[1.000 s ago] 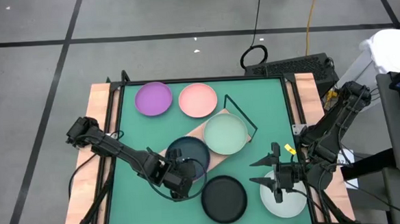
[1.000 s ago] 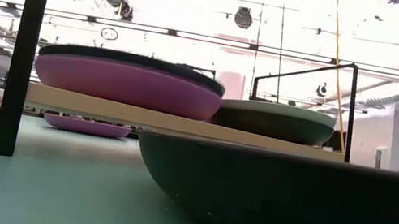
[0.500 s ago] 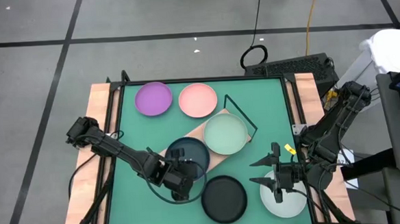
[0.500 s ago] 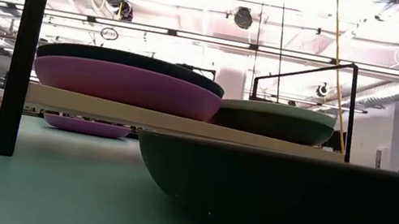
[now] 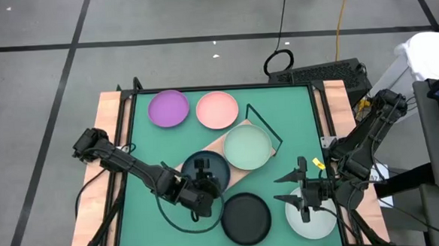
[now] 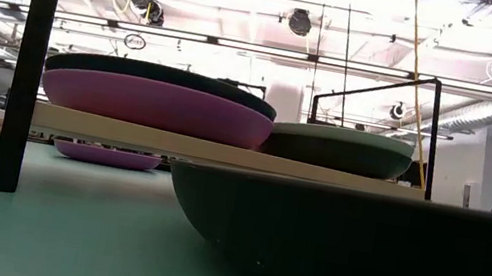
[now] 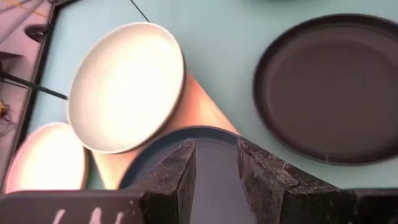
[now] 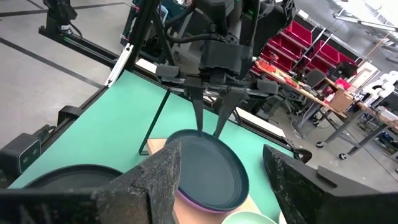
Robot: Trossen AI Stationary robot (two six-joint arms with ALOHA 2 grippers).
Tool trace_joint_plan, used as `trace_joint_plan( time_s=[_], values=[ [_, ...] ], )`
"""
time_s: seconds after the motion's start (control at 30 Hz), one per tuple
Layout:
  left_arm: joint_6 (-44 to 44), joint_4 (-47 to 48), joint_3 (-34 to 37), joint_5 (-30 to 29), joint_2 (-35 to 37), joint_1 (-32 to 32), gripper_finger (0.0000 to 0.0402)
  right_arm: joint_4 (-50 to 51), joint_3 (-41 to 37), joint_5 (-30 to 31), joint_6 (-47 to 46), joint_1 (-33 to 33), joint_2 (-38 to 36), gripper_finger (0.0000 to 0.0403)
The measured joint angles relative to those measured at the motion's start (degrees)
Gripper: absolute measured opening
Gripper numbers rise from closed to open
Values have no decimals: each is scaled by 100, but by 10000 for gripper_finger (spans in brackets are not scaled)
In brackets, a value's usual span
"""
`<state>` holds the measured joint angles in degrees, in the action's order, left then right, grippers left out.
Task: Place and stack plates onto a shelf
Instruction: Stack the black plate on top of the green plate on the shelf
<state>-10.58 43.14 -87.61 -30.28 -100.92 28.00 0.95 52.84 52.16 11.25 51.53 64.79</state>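
The wooden shelf (image 5: 219,145) lies slantwise at mid-table. On its near-left end a dark teal plate (image 5: 211,172) rests on a purple plate (image 6: 155,107). A mint plate (image 5: 247,146) sits on its far-right end. My left gripper (image 5: 201,168) hovers open above the teal plate (image 8: 208,168), fingers pointing down at a slant and touching nothing. My right gripper (image 5: 302,190) waits open above a pale plate (image 5: 312,217) at the table's near right.
A black plate (image 5: 246,217) lies on the table near the front edge, close by the shelf. A second purple plate (image 5: 168,109) and a pink plate (image 5: 217,109) lie side by side at the far edge. The shelf's black wire frame (image 5: 269,128) stands up at its far-right end.
My left gripper has rolled about its own axis and tipped up over the teal plate, rising a little; in the low view its tip has drifted up and right, nearly out of the picture. The plates have stayed put.
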Motion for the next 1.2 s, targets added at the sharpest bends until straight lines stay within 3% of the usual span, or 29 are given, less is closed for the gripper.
trace_joint_plan(
  time_s=[0.3, 0.47, 0.7, 1.03, 1.2],
  values=[
    [441, -4, 0, -12, 14, -154, 122, 107, 0, 0, -143, 0, 0, 208],
    [550, -255, 343, -83, 399, -338, 122, 134, 0, 0, -160, 0, 0, 208],
    [494, -1280, 1595, -179, 1611, -404, 122, 407, -1, 0, -312, 0, 0, 208],
    [1422, -4101, 3809, -175, 3471, -194, 122, 455, -2, 0, -509, 0, 0, 208],
    [1454, -4821, 4686, -188, 4069, -221, 122, 494, -2, 1, -614, 0, 0, 208]
  ],
)
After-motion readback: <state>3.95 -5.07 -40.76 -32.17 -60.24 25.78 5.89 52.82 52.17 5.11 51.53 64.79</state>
